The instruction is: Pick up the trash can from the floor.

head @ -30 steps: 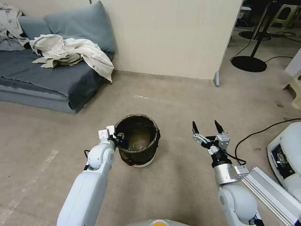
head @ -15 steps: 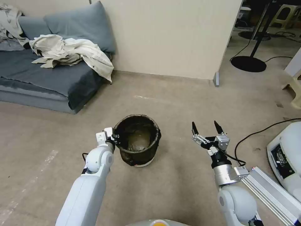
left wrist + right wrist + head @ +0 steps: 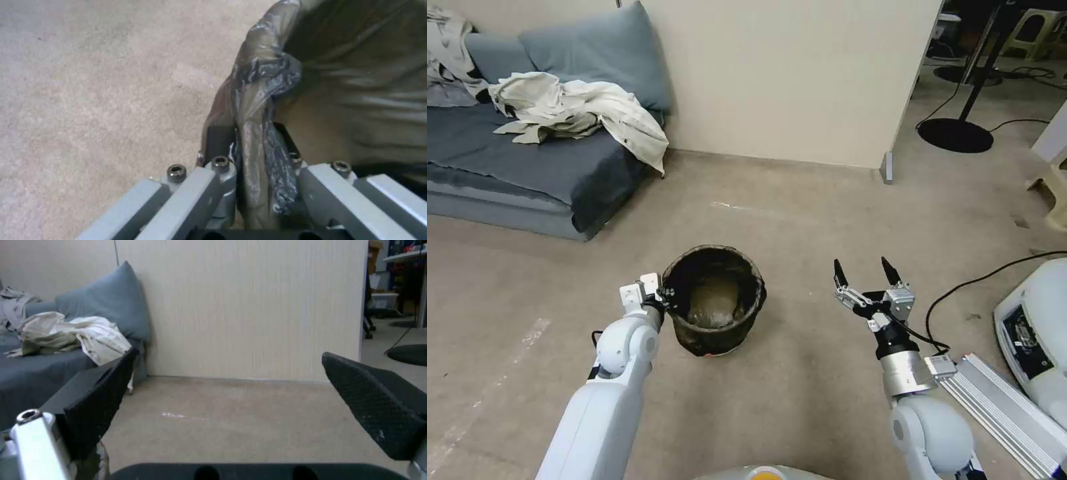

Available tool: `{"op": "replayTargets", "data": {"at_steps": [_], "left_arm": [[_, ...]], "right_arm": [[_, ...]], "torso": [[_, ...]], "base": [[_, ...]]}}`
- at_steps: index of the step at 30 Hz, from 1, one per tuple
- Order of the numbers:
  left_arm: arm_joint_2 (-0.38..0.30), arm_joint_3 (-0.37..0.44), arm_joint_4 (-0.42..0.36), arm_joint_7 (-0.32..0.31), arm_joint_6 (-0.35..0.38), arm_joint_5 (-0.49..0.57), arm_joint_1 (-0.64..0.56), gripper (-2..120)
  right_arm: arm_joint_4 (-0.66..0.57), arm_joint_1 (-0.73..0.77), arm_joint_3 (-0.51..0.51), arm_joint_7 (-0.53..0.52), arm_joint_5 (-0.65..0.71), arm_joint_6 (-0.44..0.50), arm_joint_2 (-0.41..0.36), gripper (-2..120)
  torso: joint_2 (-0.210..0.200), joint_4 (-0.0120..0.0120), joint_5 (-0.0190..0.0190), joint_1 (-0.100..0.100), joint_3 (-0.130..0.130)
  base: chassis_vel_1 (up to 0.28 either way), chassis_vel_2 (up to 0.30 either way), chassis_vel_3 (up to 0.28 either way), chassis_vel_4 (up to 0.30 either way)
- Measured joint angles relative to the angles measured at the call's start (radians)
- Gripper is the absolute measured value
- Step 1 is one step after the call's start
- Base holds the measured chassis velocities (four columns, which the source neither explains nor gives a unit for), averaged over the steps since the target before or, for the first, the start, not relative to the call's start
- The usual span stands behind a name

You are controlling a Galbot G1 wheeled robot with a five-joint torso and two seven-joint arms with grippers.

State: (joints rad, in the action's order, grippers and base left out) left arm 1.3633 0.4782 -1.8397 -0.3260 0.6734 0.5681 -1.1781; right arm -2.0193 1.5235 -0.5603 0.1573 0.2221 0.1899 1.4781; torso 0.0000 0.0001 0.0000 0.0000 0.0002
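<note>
Pinched at its rim by the left gripper [image 3: 258, 166], the trash can [image 3: 715, 301] seems tilted, barely raised; the right gripper [image 3: 862, 270] is held spread beside it.

head: high, down, forward | wrists: low, close | shared: floor [image 3: 800, 400]

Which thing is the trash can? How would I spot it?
Look at the open floor in front of the grey sofa. Between the robot's two arms stands the trash can, with the left gripper pinching its rim. It's the only round bucket, lined with a dark crinkly bag.
</note>
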Motion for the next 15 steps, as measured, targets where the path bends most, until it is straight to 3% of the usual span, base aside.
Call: {"op": "replayTargets", "data": {"at_steps": [8,15], "left_arm": [[-0.008,0.025,-0.099,-0.004,0.019,0.05,-0.038,3],[-0.006,0.032,-0.135,-0.009,0.029,0.074,-0.047,3]], "right_arm": [[-0.003,-0.002,0.0,0.0,0.0,-0.001,-0.004,100],[0.0,-0.004,0.002,0.0,0.0,-0.002,-0.005,100]], "torso": [[0.0,0.0,-0.0001,0.0,0.0],[0.0,-0.0001,0.0,0.0,0.0]], "base": [[0.0,0.0,0.0,0.0],[0.0,0.0,0.0,0.0]]}}
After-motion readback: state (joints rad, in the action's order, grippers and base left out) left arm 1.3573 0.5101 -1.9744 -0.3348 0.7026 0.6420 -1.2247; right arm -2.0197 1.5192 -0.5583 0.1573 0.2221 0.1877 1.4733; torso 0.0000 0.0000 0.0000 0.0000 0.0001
